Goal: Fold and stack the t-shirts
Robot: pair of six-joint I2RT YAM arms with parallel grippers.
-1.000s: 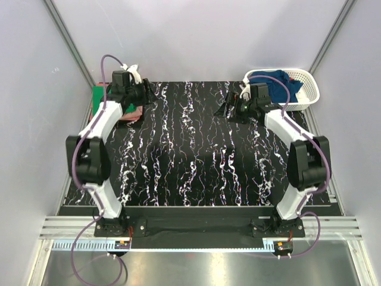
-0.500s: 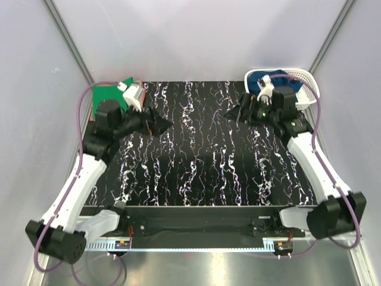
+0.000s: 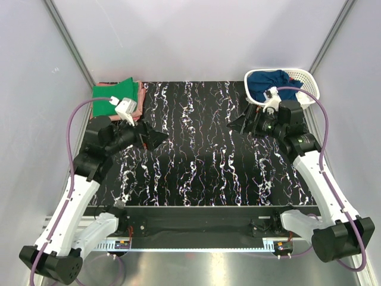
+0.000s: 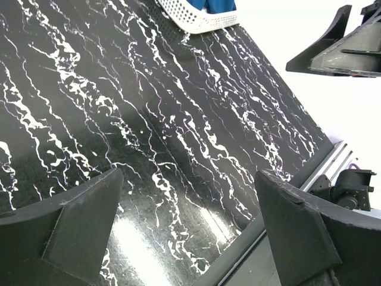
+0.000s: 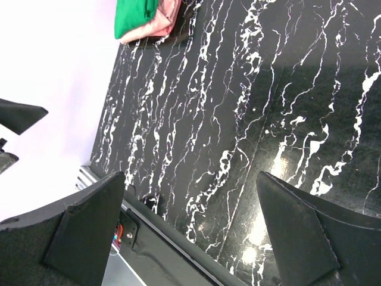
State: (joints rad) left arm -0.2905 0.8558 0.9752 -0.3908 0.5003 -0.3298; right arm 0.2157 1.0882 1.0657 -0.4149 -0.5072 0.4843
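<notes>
- The green t-shirt (image 3: 113,96) lies folded on the salmon pink t-shirt (image 3: 139,95), stacked at the worktop's (image 3: 196,173) far left corner.
- The navy t-shirt (image 3: 268,80) sits bunched in the basket (image 3: 306,83), far right, not yet folded.
- The left gripper (image 3: 156,137) and right gripper (image 3: 239,123) hover wide open, holding nothing.
- The next move likely calls for the right gripper to reach into the basket for the navy t-shirt.

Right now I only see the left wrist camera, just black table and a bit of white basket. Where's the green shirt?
Observer: The green t-shirt lies folded at the far left corner of the table, outside your view.
Operator: Is the pink one there too?
Observer: Yes, the pink t-shirt is folded right under it, one edge peeking out.
Operator: What's the blue stuff in the basket?
Observer: That's the navy t-shirt, bunched up and not folded, filling the left side of the white basket.
</notes>
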